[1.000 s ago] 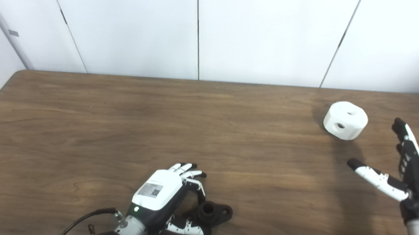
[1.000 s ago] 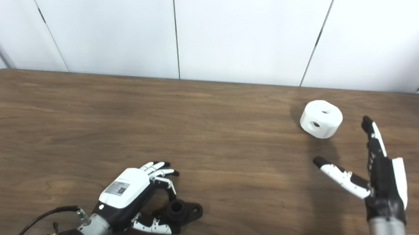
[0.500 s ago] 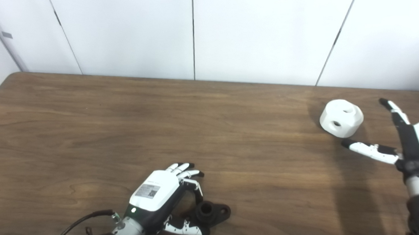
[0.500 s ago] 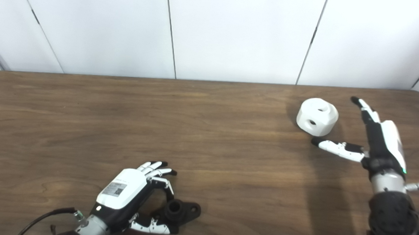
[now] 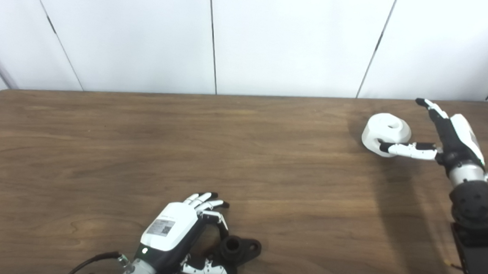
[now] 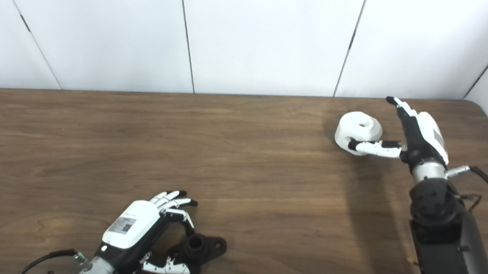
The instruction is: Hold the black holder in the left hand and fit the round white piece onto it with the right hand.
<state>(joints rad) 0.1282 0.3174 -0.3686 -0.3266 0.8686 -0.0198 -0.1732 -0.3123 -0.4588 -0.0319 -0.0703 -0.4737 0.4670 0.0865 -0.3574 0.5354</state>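
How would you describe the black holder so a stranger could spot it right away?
Look at the near edge of the brown wooden table, left of centre. There the left hand curls beside the black holder, a small flat piece with an upright tube. It is the only black loose part; the other is white.

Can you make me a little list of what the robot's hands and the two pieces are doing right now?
left hand: low at the table's near edge, fingers curled around the black holder, not lifted
black holder: resting on the table
right hand: open, fingers spread, thumb against the near side of the round white piece
round white piece: on the table, far right, not held
fitted together: not yet, pieces far apart
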